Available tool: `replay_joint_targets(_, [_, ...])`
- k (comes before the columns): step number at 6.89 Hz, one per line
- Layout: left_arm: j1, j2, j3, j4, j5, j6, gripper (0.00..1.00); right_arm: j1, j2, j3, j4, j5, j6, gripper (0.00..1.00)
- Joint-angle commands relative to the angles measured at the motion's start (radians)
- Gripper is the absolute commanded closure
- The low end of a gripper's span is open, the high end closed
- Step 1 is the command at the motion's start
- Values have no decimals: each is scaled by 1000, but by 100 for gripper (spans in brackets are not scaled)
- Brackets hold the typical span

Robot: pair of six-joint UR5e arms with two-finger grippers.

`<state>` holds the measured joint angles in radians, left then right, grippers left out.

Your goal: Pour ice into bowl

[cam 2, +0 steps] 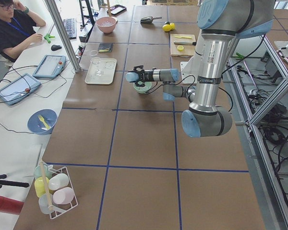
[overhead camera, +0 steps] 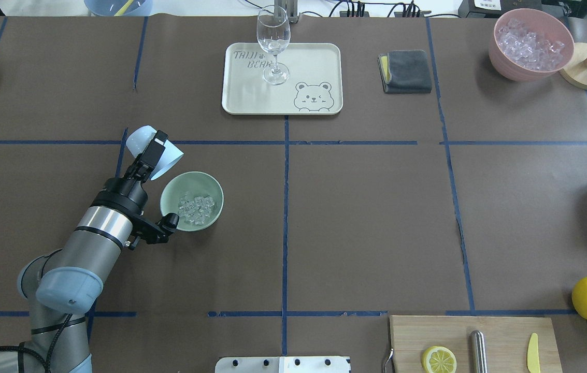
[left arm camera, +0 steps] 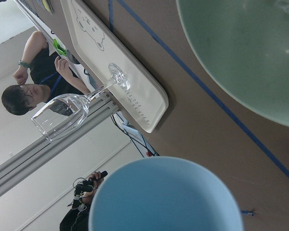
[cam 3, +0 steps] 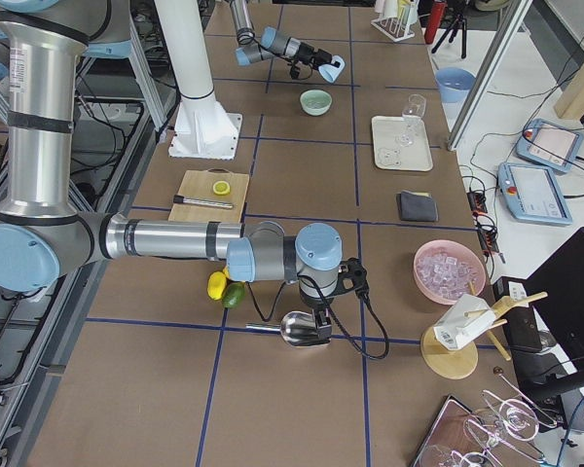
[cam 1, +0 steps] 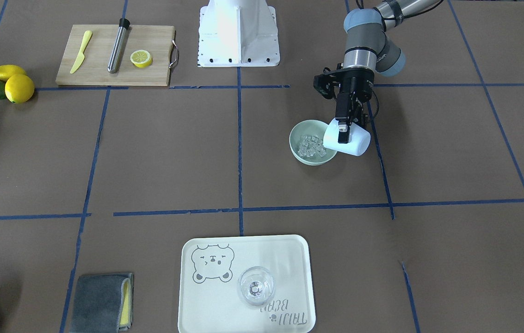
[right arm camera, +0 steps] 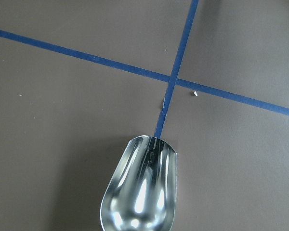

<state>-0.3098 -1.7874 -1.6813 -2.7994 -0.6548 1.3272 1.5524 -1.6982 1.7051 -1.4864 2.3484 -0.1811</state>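
Light blue cup (left arm camera: 166, 197) clamped tilted in left end effector (cam 1: 343, 133), clear glassy ice (overhead camera: 197, 209) in mint bowl (overhead camera: 182, 184)

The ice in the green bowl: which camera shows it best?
The overhead exterior view: the ice lies unobstructed in the bowl. The front-facing view shows it nearly as well. Side views make it tiny; wrist views show no clear cubes.

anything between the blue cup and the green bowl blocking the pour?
Nothing visible. The left claw holds the light blue cup tipped right at the rim of the bowl, with no object between them. Ice already lies in the bowl.
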Motion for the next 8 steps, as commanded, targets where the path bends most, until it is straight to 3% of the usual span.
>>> replay_joint_targets(1, [0, 6, 3, -86, -95, -323, 100, 0, 0, 1, 0, 2, 0, 0])
replay_joint_targets(2, [0, 6, 2, -88, -177, -571, 100, 0, 2, 1, 0, 0, 0, 0])
replay_joint_targets(4, [-2, 5, -4, -95, -242, -1128, 100, 0, 3, 2, 2, 0, 0, 0])
replay_joint_targets(6, [-2, 28, -9, -106, -275, -1358, 100, 0, 3, 4, 0, 0, 0, 0])
replay_joint_targets(7, [-3, 57, -20, -111, -270, -1385, 100, 0, 3, 4, 0, 0, 0, 0])
replay_joint_targets(8, [-2, 68, -23, -159, -231, -1559, 100, 0, 3, 4, 0, 0, 0, 0])
